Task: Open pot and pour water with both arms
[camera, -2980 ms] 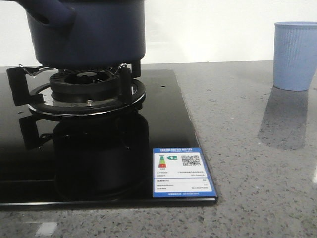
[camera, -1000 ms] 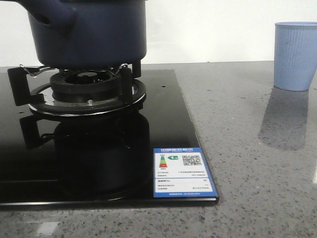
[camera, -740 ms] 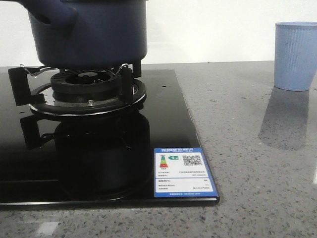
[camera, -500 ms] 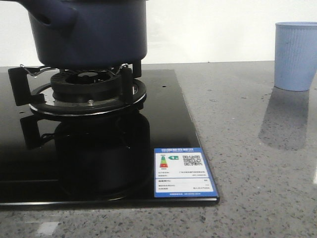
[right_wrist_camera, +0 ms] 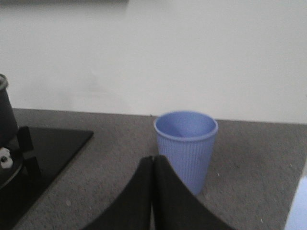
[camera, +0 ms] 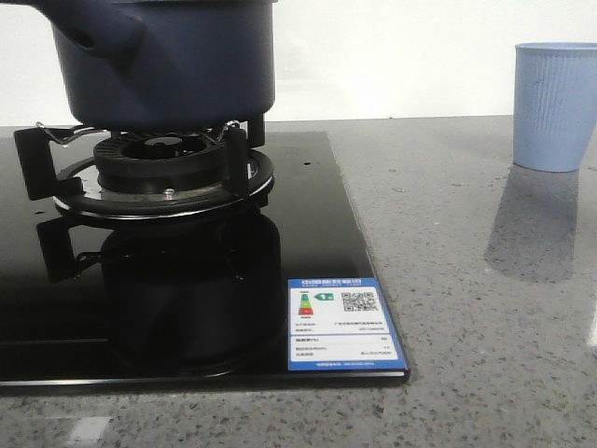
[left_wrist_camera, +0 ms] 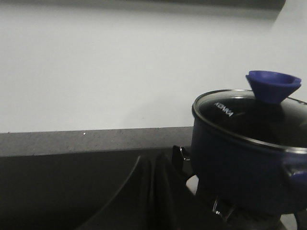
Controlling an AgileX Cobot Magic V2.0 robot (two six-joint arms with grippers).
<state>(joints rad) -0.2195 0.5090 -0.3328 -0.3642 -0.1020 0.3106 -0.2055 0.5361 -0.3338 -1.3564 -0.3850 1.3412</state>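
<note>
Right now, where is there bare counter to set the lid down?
The grey counter between the stove glass and the cup is bare, as is the strip in front of the stove. The burner under the pot is crowded.

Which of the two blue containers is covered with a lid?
The big navy pot on the stove burner: a glass lid with a blue knob covers it. The pale ribbed cup on the counter stands open.
</note>
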